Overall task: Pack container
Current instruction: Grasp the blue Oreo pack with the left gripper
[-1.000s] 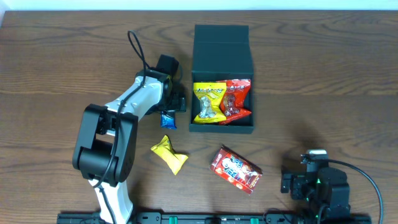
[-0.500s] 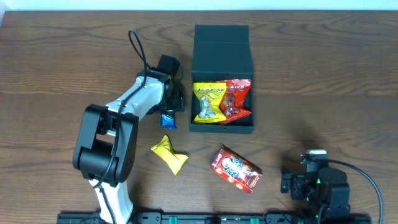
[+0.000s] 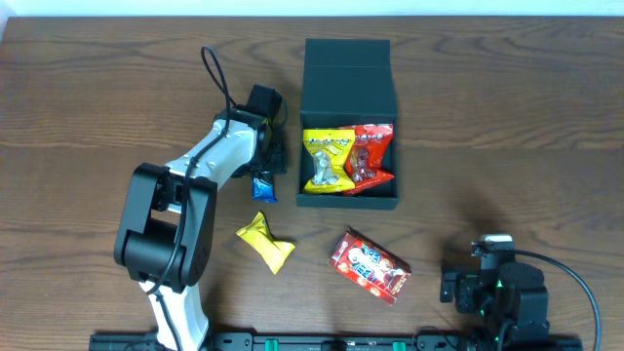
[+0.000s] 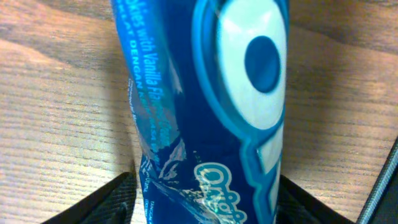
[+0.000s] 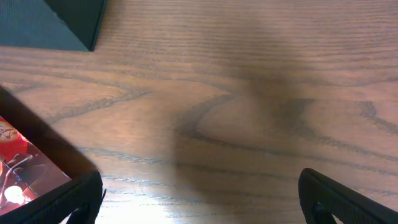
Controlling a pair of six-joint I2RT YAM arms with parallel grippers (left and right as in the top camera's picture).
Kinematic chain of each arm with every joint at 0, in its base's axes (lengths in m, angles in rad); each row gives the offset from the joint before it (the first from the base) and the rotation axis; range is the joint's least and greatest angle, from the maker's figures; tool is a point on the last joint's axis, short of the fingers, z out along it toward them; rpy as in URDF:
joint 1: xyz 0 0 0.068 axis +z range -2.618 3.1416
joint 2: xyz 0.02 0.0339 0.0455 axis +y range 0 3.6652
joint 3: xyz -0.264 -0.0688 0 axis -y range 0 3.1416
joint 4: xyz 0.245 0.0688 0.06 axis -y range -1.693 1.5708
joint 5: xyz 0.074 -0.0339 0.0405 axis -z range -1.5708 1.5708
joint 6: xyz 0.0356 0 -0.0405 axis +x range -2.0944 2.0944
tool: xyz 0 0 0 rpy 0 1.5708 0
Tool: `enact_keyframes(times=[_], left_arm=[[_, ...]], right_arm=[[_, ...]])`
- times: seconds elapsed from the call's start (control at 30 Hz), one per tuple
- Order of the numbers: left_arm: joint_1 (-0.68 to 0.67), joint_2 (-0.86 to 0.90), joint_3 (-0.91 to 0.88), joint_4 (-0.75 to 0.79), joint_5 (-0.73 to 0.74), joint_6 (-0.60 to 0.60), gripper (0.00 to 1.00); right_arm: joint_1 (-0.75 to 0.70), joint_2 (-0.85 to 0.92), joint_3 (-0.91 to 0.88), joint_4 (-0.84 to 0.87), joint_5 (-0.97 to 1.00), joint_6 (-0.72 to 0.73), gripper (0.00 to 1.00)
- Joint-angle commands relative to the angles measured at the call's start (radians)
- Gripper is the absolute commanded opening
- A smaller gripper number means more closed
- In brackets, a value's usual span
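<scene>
**Overhead and wrist views.** The container [image 3: 349, 73] sits just past the table [image 3: 507, 127] centre. Its lid flap is thrown back toward 12 o'clock so the mouth stays clear. A yellow packet [image 3: 327, 161] and a red packet [image 3: 371, 159] lie side by side inside. At its 8 o'clock the left end effector [image 4: 206, 198] straddles a blue packet [image 4: 205, 93], placed for a pinch; whether its fingers [image 4: 121, 198] press it cannot be told. The right end effector [image 5: 199, 199] rests at 4 o'clock with its fingers wide apart and empty, out of the way. A yellow sweet [image 3: 265, 242] and a red pouch [image 3: 370, 265] lie unpacked near 6 o'clock.
</scene>
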Motion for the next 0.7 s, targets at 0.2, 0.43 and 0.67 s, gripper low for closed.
enact_keyframes(times=[0.2,0.43,0.67], left_arm=[[0.0,0.005,0.02,-0.002,-0.02,-0.005,0.61],[0.0,0.005,0.02,-0.002,-0.02,-0.004,0.59],[0.0,0.005,0.02,-0.002,-0.019,-0.005,0.53]], right_arm=[[-0.009,-0.007,-0.004,-0.003,-0.003,-0.011,0.99],[-0.009,-0.007,-0.004,-0.003,-0.003,-0.011,0.99],[-0.009,-0.007,-0.004,-0.003,-0.002,-0.011,0.99]])
